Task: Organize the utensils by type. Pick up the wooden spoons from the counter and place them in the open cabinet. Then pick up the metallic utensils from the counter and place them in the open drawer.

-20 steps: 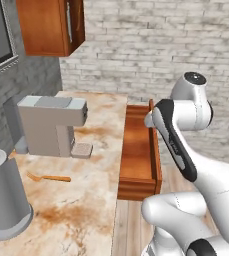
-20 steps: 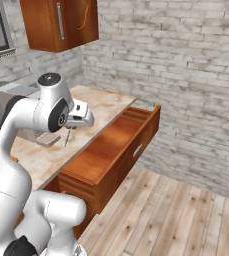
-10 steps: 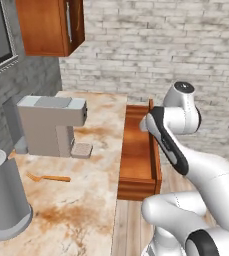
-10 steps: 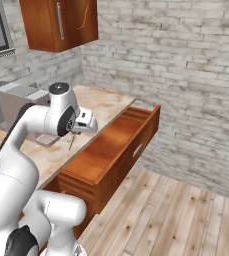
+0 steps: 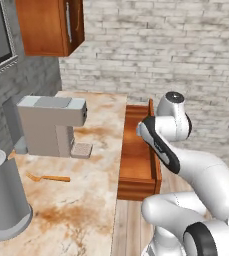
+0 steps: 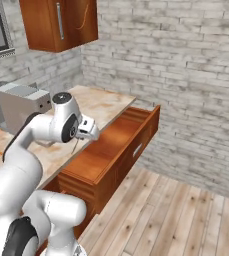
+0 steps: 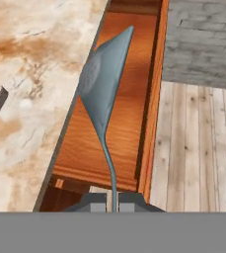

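The gripper [image 7: 113,205] is seen closed on the thin stem of a metal utensil [image 7: 102,84], a grey-blue piece with a flat, wide, pointed blade. In the hand view the stem is clamped between the two dark fingertips [image 7: 98,206], and the blade hangs above the near edge of the open drawer [image 7: 127,123], just where the drawer meets the counter [image 7: 25,74]. In the right base view the gripper [image 6: 88,131] is held over the counter edge beside the drawer [image 6: 111,150], and the utensil [image 6: 75,147] is seen as a thin line hanging down from it. The smooth wooden bottom of the drawer is visible under the blade.

In the left base view a wooden fork [image 5: 48,177] lies flat on the marbled counter [image 5: 86,200], in front of a grey coffee machine [image 5: 51,125] and near a grey kettle [image 5: 3,200]. The fork is well apart from the arm. The drawer [image 5: 136,160] is pulled out at the right side of the counter.

The reddish-brown wall cabinet [image 5: 48,27] is mounted above the counter, on the left; its door is seen with a silver bar handle [image 5: 67,22].
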